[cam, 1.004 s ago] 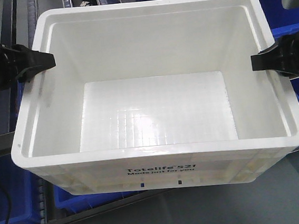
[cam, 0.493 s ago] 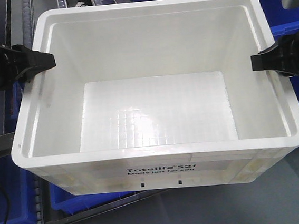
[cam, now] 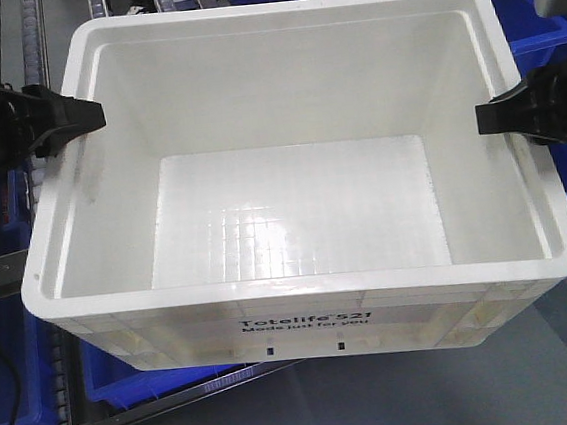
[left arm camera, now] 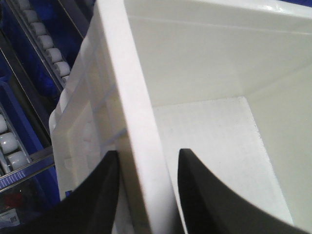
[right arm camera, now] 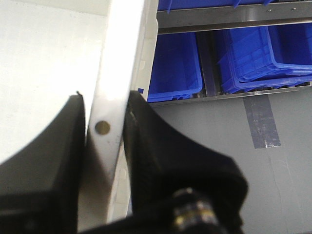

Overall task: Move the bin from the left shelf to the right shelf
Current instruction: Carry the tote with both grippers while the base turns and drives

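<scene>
Closest to the front camera, the bin point(cam: 304, 323) shows its long side wall, white and ribbed under the rim, with black print reading "Totelife 521 Made just for you" and two small dark marks beneath it. Its inside is bare, the bottom moulded in a faint grid of squares, the walls smooth and sloping out to a broad rounded rim. On the right rim sits a small brass-coloured dot point(right arm camera: 102, 127).

Halfway along, the left gripper point(left arm camera: 144, 161) straddles the left wall, one black finger outside and one inside, closed down to the thickness of the rim. The right gripper point(right arm camera: 105, 105) clamps the opposite wall the same way, both fingers pressed against the plastic. The bin spans the space between the two arms; whether anything bears it from below cannot be told.

Under its near edge lies grey floor point(right arm camera: 219, 161) with a strip of grey tape point(right arm camera: 263, 122). Beyond stand blue bins point(right arm camera: 175, 63) on metal shelf rails point(right arm camera: 234, 17), and white rollers point(left arm camera: 44, 39) run along the left side.
</scene>
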Available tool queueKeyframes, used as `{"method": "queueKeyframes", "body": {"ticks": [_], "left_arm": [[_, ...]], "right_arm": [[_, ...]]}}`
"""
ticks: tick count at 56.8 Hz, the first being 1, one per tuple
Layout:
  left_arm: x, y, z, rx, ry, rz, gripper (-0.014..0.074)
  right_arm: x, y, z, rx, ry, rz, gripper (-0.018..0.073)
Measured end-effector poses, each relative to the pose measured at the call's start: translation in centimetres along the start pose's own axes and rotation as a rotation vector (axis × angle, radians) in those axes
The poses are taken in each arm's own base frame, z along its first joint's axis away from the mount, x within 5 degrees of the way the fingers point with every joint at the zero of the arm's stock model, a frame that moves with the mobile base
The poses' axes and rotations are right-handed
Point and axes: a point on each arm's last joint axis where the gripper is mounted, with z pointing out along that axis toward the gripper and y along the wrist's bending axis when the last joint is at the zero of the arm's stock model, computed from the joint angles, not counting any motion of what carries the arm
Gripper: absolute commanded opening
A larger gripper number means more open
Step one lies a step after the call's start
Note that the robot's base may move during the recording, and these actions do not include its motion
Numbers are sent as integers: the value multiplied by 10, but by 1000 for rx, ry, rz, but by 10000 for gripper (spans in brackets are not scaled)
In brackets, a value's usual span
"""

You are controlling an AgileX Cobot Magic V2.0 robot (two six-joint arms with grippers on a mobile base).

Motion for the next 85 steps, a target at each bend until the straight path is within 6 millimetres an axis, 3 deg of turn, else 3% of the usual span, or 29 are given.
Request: {"method": "queueKeyframes", "body": {"ticks": [85], "left_arm": [[0, 0, 0, 1, 0, 0, -3]], "right_arm": [[0, 0, 0, 2, -1, -2, -4]]}}
